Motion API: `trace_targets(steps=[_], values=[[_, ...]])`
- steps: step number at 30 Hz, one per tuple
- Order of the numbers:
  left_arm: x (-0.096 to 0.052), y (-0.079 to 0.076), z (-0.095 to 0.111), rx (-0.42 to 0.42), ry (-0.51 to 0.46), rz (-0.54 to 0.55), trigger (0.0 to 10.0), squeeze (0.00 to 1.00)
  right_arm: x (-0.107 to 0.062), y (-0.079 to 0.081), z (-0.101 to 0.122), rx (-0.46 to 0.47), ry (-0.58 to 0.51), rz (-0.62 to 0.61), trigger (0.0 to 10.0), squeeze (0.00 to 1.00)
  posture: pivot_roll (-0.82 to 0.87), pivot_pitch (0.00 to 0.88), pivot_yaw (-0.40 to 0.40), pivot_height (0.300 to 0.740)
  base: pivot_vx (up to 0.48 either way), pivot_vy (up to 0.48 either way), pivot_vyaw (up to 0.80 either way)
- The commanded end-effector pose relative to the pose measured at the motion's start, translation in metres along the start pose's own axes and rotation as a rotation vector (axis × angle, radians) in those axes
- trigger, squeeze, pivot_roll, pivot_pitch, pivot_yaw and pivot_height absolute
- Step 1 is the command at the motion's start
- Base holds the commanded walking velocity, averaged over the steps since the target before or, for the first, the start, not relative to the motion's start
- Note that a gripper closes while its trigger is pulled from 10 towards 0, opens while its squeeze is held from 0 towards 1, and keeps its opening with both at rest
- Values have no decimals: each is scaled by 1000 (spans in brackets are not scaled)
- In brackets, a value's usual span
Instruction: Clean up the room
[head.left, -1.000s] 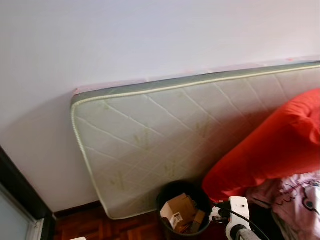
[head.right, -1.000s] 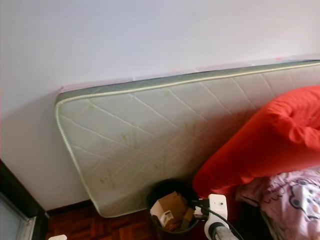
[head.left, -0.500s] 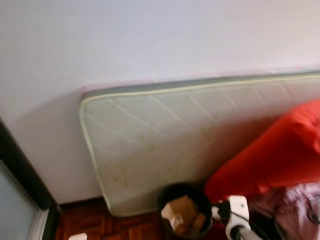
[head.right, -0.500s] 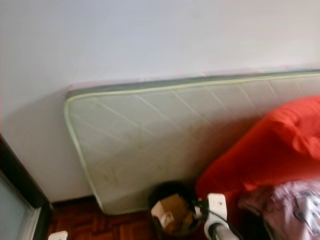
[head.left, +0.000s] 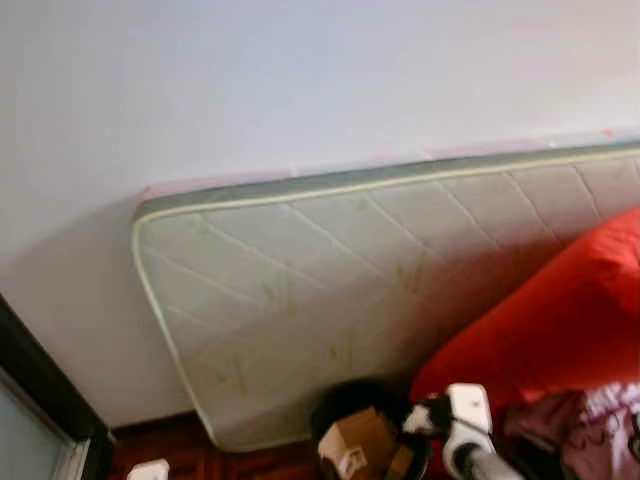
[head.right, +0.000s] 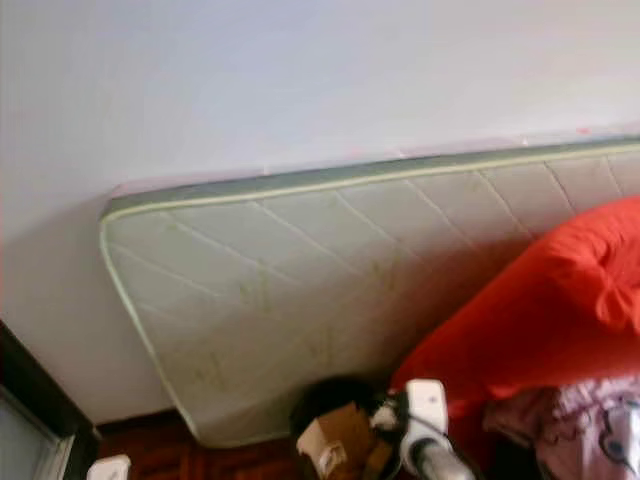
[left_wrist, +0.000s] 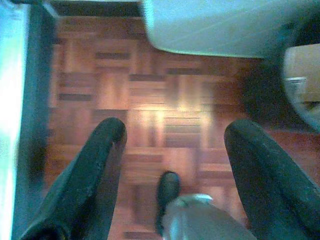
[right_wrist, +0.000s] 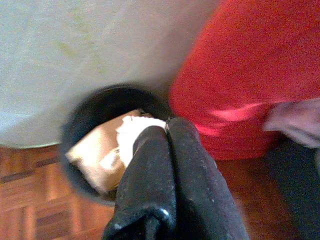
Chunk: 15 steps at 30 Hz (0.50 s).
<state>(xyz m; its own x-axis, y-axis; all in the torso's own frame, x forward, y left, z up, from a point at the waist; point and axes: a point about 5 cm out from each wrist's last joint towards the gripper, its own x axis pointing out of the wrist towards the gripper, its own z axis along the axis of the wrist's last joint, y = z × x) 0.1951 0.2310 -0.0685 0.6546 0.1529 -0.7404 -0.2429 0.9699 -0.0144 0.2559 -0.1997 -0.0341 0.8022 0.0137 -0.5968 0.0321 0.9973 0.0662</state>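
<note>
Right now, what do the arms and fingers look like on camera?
The right arm ends in a silver tube with a white wrist block and a black cable looping beside it. The right gripper has two long, smooth, glossy black fingers. The left gripper has the same rounded black fingers, with a silver-grey rounded part between their bases.

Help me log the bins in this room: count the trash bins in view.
1. A black bin stands on the floor against the leaning mattress, beside the red bedding, cardboard inside; others may be hidden.
</note>
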Motion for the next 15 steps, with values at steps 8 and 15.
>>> trace_targets(steps=[8,15], values=[[-2,14,-1,8,10,39,10000,0,5,19,9,-18,-28,61,10000,0,81,0,-13,740,279,0,176],[-2,13,-1,6,8,38,10000,0,5,18,9,-16,-29,56,10000,0,82,0,-15,740,305,0,653]])
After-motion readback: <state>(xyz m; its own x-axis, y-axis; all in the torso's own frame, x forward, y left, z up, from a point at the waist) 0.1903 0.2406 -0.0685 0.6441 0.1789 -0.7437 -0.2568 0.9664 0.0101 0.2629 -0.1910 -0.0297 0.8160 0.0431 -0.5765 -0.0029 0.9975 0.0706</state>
